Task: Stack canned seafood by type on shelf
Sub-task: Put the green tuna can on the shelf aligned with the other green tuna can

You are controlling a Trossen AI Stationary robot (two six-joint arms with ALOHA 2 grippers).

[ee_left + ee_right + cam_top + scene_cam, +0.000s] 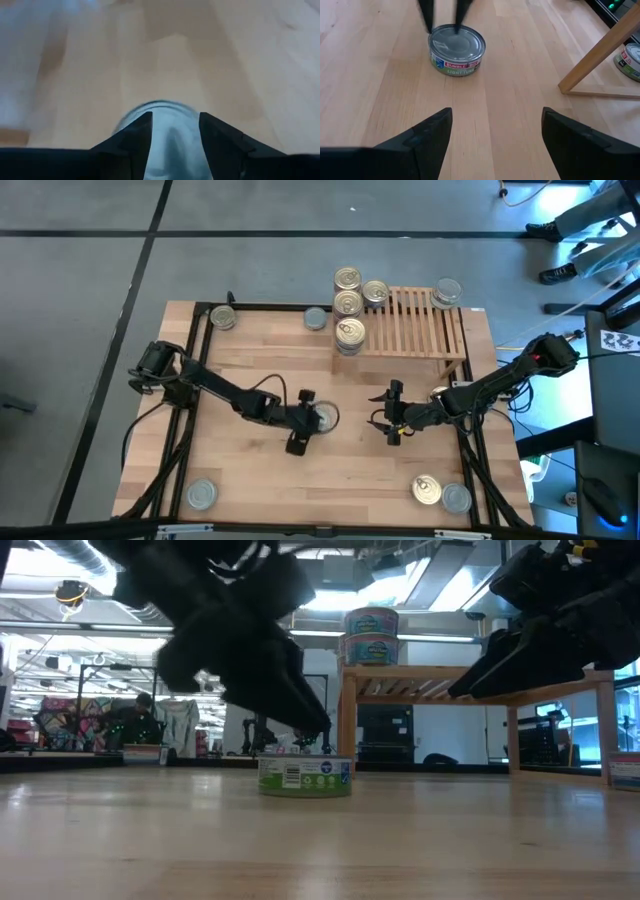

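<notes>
At the bottom edge of the high view, one silver tin [202, 494] lies at lower left, and a gold-topped tin [427, 489] touches a grey one [457, 498] at lower right. Mid-frame, the left gripper [318, 418] hangs over a silver-topped tuna can [457, 49], fingers [135, 137] parted above its lid, not clamped. Just right of it, the right gripper [392, 414] hovers above bare wood, spread wide and empty. Farther up stands the slatted shelf [425, 330], with gold-topped cans [350, 332] stacked at its left end and a grey can [447, 293] at its upper right corner.
</notes>
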